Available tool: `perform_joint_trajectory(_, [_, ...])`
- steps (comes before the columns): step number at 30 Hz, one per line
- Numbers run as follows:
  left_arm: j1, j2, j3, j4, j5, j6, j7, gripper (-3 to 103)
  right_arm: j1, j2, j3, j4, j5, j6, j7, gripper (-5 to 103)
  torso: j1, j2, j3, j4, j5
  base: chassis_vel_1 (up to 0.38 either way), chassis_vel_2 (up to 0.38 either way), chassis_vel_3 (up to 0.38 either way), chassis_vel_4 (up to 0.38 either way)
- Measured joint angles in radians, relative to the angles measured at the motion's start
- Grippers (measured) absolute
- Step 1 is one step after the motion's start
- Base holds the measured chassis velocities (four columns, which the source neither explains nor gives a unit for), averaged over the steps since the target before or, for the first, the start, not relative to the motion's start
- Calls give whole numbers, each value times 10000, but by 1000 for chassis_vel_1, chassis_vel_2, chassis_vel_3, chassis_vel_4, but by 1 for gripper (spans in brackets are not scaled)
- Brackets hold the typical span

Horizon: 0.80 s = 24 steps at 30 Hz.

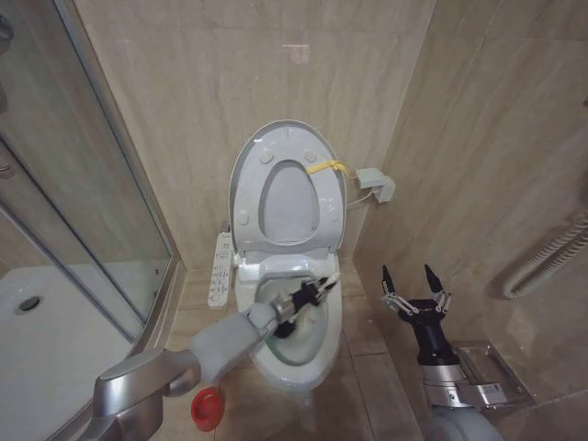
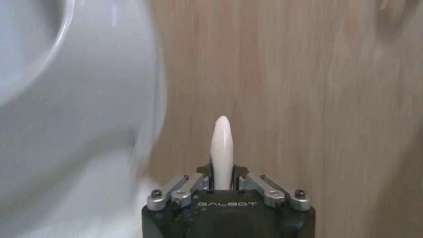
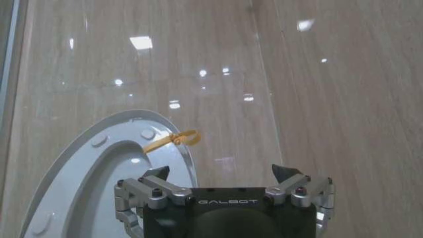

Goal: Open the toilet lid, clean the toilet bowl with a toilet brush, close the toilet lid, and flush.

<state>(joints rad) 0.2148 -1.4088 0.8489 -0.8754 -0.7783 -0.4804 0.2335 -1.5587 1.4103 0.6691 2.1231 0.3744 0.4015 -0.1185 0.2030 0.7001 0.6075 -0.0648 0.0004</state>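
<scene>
The toilet lid (image 1: 276, 138) stands raised against the wall, the ring seat (image 1: 323, 207) up against it and a yellow strap (image 1: 326, 167) at its rim. Below it the toilet bowl (image 1: 308, 360) lies uncovered. My left gripper (image 1: 312, 294) reaches over the bowl, shut on the toilet brush (image 1: 329, 280); its whitish handle tip points toward the right wall. In the left wrist view the handle (image 2: 222, 144) sticks out between the fingers of the left gripper (image 2: 223, 174); the bristle head is hidden. My right gripper (image 1: 415, 276) hovers open right of the toilet, and in its wrist view (image 3: 221, 171) it faces the lid (image 3: 73, 166).
A red holder cup (image 1: 208, 407) stands on the floor left of the bowl. The shower tray (image 1: 46, 349) and glass door (image 1: 101, 184) close off the left. A control panel (image 1: 220, 268) hangs beside the seat; a wall box (image 1: 378, 184) and a rail (image 1: 551, 253) are on the right wall.
</scene>
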Motion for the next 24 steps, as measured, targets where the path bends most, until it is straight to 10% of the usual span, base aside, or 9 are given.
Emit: perform_joint_trajectory(24, [18,-423,3,776,171,-207,25,19,-210,24,132,218,44,77,-50,100,0,-1,1,10,2,9,5,4,6])
